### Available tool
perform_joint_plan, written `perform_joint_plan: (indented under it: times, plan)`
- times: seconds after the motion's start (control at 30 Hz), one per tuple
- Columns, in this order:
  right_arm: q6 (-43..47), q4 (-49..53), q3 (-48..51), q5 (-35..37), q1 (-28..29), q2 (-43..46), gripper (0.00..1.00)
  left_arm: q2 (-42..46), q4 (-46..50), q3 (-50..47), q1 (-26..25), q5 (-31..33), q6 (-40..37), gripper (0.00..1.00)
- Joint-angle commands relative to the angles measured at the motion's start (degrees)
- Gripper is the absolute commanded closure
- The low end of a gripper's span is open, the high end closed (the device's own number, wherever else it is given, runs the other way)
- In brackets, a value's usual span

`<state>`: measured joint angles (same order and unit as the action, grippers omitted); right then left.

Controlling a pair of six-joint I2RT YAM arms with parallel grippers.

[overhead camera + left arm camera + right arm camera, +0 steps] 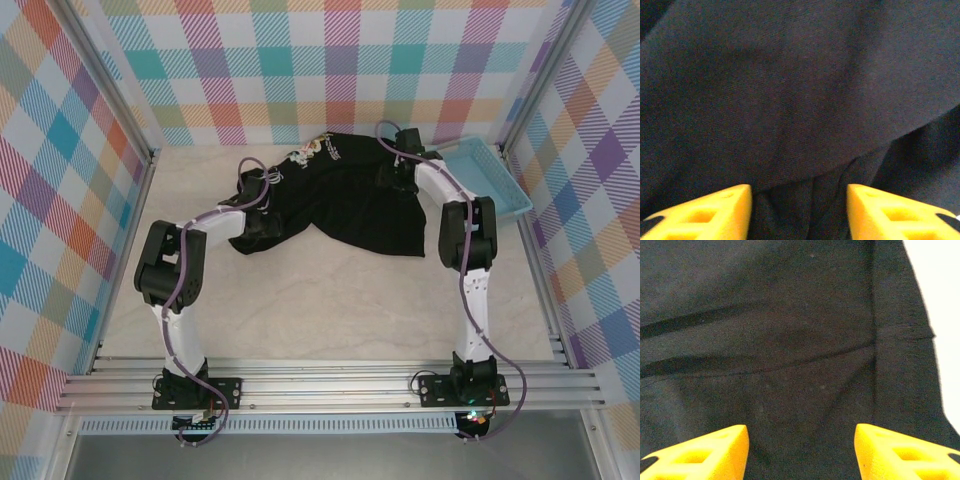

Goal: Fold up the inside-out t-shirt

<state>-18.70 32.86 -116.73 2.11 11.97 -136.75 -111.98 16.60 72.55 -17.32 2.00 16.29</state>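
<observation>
The inside-out t-shirt (345, 205) is black and lies crumpled at the back middle of the table, with a small multicoloured print (305, 155) near its far edge. My left gripper (262, 218) is down over the shirt's left part. In the left wrist view its yellow fingers (715, 212) stand apart, open (799, 210), with a fold of black cloth (805, 75) lying between them. My right gripper (392, 172) is over the shirt's right part. Its jaws are open (801, 450) above flat cloth with a seam (790, 362), close to the shirt's edge.
A light blue tray (490, 180) sits at the back right, just beyond the right arm. Checked walls close the table in at the back and both sides. Bare pale tabletop (320, 300) lies between the shirt and the arm bases.
</observation>
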Motion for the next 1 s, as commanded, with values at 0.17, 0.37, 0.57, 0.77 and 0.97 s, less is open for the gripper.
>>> perform_joint_plan:
  times: [0.17,0.37,0.57,0.77,0.97]
  plan:
    - [-2.59,4.96,-7.54,-3.01,-0.39,-5.78,0.83,-0.07,-0.24,-0.68,1.12,-2.77,-0.26,0.85]
    - [-0.29,3.15,-3.35,-2.38,-1.46,1.99,0.96,8.14,-7.54,-5.65,3.71,-6.25,2.22,1.0]
    - [1.74,-1.95,11.42,-2.22,-2.46,16.54,1.0,19.63,-11.38,-13.47,5.41,-7.55,5.48,1.0]
    - [2.35,-4.51,28.05,-1.79,-4.16,31.99,1.0,32.37,-9.96,-20.68,6.24,-8.76,8.33,1.0]
    - [1.58,-4.46,42.93,-0.75,-6.06,49.61,1.0,45.92,-6.26,-28.44,5.99,-13.78,9.8,1.0]
